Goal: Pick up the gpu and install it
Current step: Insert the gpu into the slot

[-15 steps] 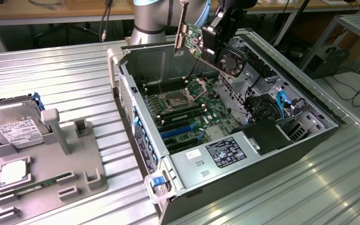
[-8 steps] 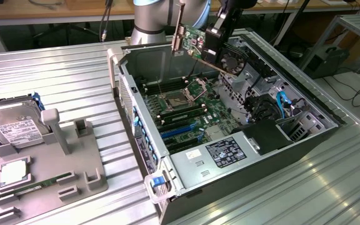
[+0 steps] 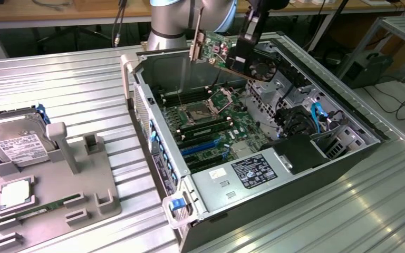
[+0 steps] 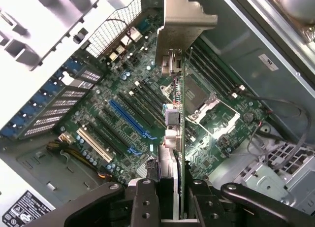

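Observation:
The gpu (image 3: 220,52) hangs in the air above the open computer case (image 3: 259,195), held by my gripper (image 3: 248,39). It is a thin card with a silvery bracket (image 3: 195,42) at the end toward the exterior view's left and a round black fan (image 3: 262,68) on one face. In the wrist view the gpu (image 4: 178,133) stands edge-on between my fingers (image 4: 147,197), its bracket (image 4: 179,25) at the top of the picture. Below it lies the motherboard (image 4: 123,113) with its blue slots (image 4: 129,119) and the cpu socket (image 4: 197,96).
A grey fixture tray (image 3: 48,190) on the ribbed metal table holds a silver hard drive (image 3: 16,139), a cpu (image 3: 16,192) and a green memory stick (image 3: 40,211). Inside the case, cables (image 3: 322,118) and a black shroud (image 3: 297,153) sit toward the exterior view's right.

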You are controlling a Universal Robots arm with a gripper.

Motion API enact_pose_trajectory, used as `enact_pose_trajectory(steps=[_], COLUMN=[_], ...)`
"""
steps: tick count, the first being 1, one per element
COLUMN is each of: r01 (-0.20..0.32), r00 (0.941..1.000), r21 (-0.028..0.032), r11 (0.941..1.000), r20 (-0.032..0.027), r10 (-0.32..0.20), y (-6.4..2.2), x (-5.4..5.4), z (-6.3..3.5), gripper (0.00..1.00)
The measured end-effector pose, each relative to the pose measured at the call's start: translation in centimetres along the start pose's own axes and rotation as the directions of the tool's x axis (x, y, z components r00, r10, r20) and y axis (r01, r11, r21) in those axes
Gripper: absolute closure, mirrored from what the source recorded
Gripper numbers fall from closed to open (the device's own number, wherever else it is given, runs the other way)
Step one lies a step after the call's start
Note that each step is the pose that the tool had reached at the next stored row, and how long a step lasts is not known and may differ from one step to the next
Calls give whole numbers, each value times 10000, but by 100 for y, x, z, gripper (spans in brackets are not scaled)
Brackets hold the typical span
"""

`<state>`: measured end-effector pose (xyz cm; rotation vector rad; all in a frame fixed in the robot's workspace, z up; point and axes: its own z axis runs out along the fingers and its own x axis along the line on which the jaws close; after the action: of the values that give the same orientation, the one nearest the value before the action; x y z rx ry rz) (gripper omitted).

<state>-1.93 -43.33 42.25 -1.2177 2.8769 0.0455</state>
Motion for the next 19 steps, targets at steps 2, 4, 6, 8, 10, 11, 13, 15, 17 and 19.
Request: enact_pose_trajectory(steps=[2, 4, 6, 8, 10, 11, 13, 15, 17, 19], r01=[306, 634, 832, 1079, 1347, 1432, 1636, 1981, 2470, 2915], r00=[9995, 9980, 9965, 9942, 9909, 9897, 9865, 9802, 9690, 9565], r21=[-8, -18, -23, -31, -38, -41, -47, -58, -74, -88], r11=[9995, 9980, 9965, 9942, 9909, 9897, 9865, 9802, 9690, 9565], r20=[-6, -13, -15, -20, -24, -26, -29, -34, -41, -46], r10=[-307, -634, -832, -1079, -1347, -1432, -1636, -1981, -2470, -2916], y=[0, 0, 0, 0, 0, 0, 0, 0, 0, 0], x=[0, 0, 0, 0, 0, 0, 0, 0, 0, 0], z=[0, 0, 0, 0, 0, 0, 0, 0, 1, 2], gripper=[72, 72, 72, 72, 72, 72, 72, 72, 72, 72])
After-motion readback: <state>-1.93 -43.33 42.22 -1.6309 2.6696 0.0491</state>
